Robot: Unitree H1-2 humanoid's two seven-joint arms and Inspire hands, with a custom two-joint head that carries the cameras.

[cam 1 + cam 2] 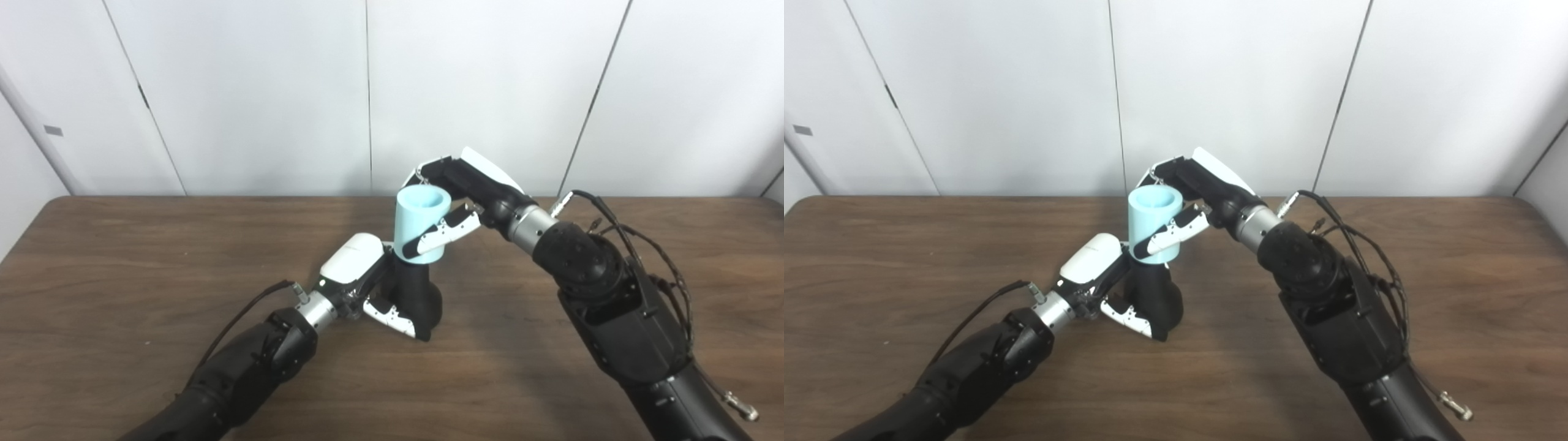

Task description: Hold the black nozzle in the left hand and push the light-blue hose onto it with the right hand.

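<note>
2 Robot Hands Meet at 1 Nozzle and 1 Hose

Nearest the cameras, 2 black arms enter from the bottom edge, 1 from each side, over a dark wood-grain bench [122,275].

Near the middle of the bench, the left robot hand [367,288] grasps the black nozzle [419,294]. Its white-backed palm lies against the nozzle's left side, and its fingers [392,317] wrap across the lower front. The nozzle is 1 matte black piece, broad at the bottom and narrowing upward, and it leans slightly to the left. Whether its base touches the bench cannot be told.

Directly above it sits the light-blue hose [416,226], 1 short, thick-walled tube of pale blue with a smooth surface. Its open round mouth faces up and shows a hollow inside. Its lower end meets the nozzle's narrow top, and the tube tilts a little to the left.

The right robot hand [456,196] grasps the hose. One white-and-black finger [444,233] crosses the front of the tube, while the rest of the hand closes around the far side near the rim. Loose black cables loop along the right forearm.

Farthest back stands a plain white panelled wall [245,92].
</note>
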